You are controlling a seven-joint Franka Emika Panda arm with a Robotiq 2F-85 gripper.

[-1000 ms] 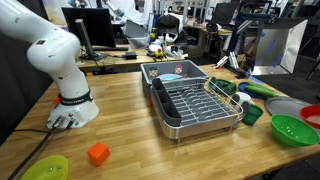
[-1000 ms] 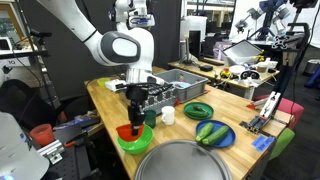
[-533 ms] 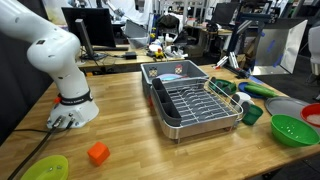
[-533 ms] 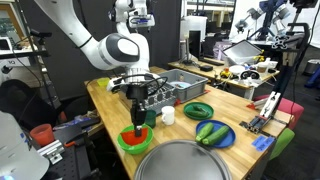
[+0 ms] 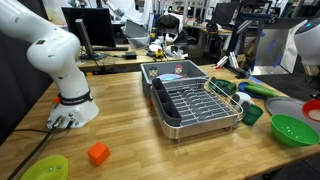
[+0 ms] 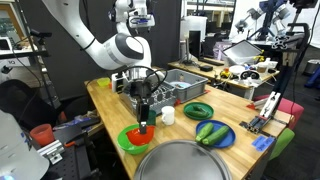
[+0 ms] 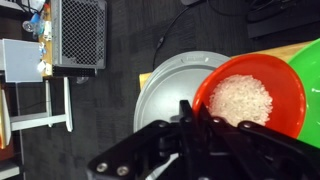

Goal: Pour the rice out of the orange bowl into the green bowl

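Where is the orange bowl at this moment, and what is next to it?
The orange bowl is at the right of the wrist view, held at its rim by the gripper and overlapping the green bowl.

end effector (image 6: 143, 116) points down, clamped on the orange bowl (image 7: 250, 100).

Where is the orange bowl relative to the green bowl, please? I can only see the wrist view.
Observer: In an exterior view the gripper holds the orange bowl just over the green bowl, above its inside.
Operator: Does anything stand close by?
Observer: Yes, a small white cup stands beside the green bowl, apart from it.
Operator: And beyond that cup?
Observer: A blue plate carrying green vegetables lies further along the same side.
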